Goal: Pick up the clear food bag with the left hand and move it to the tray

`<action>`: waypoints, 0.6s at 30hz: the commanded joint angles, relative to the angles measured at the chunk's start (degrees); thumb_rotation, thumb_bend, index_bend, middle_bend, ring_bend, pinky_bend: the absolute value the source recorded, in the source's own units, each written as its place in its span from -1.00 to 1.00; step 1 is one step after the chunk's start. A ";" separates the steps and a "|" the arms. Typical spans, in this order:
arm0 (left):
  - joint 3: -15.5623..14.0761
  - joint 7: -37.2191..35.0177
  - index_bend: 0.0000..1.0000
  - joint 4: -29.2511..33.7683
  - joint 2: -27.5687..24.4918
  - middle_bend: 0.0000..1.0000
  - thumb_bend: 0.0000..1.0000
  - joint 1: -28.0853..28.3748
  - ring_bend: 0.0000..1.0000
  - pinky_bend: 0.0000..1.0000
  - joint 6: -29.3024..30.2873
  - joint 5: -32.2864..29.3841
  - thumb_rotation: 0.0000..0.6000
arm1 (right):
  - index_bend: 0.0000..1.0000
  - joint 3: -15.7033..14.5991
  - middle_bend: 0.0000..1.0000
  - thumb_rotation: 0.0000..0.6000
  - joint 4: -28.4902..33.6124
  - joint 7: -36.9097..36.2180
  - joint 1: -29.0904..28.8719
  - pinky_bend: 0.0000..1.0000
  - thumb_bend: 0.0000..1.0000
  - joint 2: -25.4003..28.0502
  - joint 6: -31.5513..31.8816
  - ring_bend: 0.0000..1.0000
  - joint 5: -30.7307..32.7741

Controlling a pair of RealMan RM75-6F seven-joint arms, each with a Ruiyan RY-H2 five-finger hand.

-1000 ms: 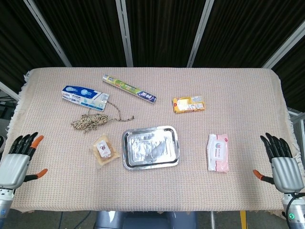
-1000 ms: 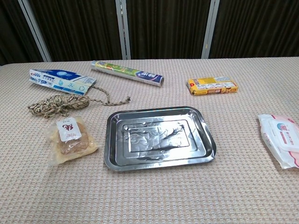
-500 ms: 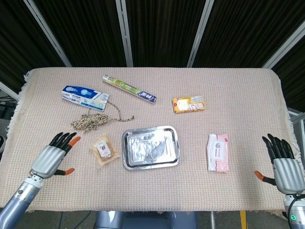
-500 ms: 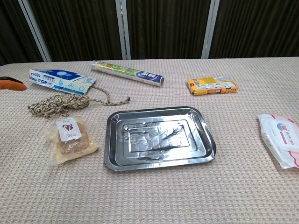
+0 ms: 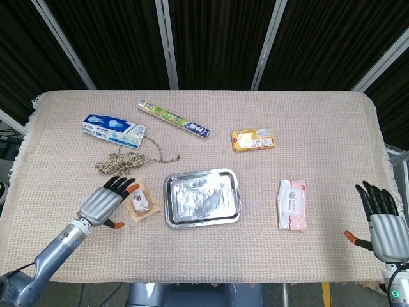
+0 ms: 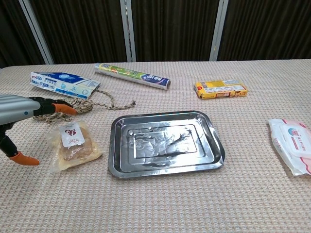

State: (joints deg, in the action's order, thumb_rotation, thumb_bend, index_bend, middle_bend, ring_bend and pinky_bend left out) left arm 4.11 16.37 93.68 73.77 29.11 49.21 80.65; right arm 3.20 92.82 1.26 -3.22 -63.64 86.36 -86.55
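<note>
The clear food bag (image 5: 142, 202) (image 6: 73, 144), with a brown cake and a white label inside, lies flat on the cloth just left of the steel tray (image 5: 202, 197) (image 6: 165, 144). My left hand (image 5: 105, 200) (image 6: 22, 119) hovers right beside the bag on its left, fingers spread, the fingertips (image 5: 131, 187) over the bag's upper left edge, holding nothing. Far off at the table's right front corner, my right hand (image 5: 380, 219) stays open and does not show in the chest view.
A coil of twine (image 5: 121, 163) lies just behind the bag. Behind that are a toothpaste box (image 5: 112, 130) and a wrap roll (image 5: 173, 119). A yellow packet (image 5: 254, 139) sits back right of the tray, a wet-wipes pack (image 5: 293, 204) to its right.
My left hand has swept from the table's left edge rightward to the bag and now shows in the chest view. The right hand has sunk slightly; nothing on the table moved.
</note>
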 commanded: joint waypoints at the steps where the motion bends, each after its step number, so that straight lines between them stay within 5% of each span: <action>1: 0.63 1.93 -0.84 -1.18 1.72 -1.00 -0.84 1.70 -1.00 -1.00 -2.40 -3.74 0.79 | -1.00 -0.05 -1.00 1.00 -0.04 -0.07 0.09 -1.00 -1.00 -0.05 0.00 -1.00 0.07; 13: 1.50 1.36 -0.75 -6.61 8.20 -1.00 -0.71 4.70 -1.00 -0.98 -3.98 -8.83 0.82 | -1.00 -0.21 -1.00 1.00 0.10 -0.40 0.42 -1.00 -1.00 0.22 -0.16 -1.00 0.37; 18: 1.37 -1.50 -0.50 -8.51 10.55 -0.96 -0.24 5.05 -0.94 -0.52 -3.25 -7.39 1.00 | -1.00 -0.36 -1.00 1.00 0.13 -0.42 0.54 -1.00 -1.00 0.26 -0.36 -1.00 0.52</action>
State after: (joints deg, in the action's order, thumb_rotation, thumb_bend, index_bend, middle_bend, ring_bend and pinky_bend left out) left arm 5.58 15.73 85.86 83.55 33.96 45.63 72.56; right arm 2.86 92.94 0.82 -2.68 -63.38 86.02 -86.03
